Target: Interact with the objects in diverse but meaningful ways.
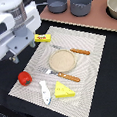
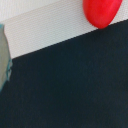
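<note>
The tomato (image 1: 25, 77) sits at the mat's (image 1: 89, 57) edge on the exterior view's left, near the fish (image 1: 45, 92). It looks light, rigid, smooth and rounded, apt to roll; grip across its middle. Tool state: open and empty.

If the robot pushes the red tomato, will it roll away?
Probably. The red tomato looks round and smooth, so a push may roll it off the placemat edge where it sits. Its glossy skin may also be slippery to grip.

The arm (image 1: 9, 25) is glossy white with rounded housings, black joint sections and a possibly grey underside bracket
</note>
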Controlling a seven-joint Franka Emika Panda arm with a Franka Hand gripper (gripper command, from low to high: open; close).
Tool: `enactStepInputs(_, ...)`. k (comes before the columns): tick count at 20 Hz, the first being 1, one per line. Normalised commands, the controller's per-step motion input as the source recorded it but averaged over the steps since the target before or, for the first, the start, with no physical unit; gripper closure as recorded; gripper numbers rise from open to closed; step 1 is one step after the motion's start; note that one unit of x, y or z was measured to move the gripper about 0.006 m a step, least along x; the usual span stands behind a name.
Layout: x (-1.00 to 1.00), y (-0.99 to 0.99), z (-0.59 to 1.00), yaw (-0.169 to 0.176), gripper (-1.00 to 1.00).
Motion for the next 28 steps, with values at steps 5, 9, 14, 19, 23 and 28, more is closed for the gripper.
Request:
enactStepInputs(5,0.16,-0.31,-0.21,-0.073,-1.00)
enactStepInputs(9,0.03,-0.20,-0.24,-0.123,-1.00)
enactStepInputs(14,0.03,-0.03,-0.15,-0.162,-1.00)
enactStepInputs(19,0.07,-0.02,-0.16,-0.142,-1.00)
enactStepInputs(23,0.44,0.00,-0.01,-0.059,-1.00)
enactStepInputs(28,0.49,0.00,0.00,-0.024,-1.00)
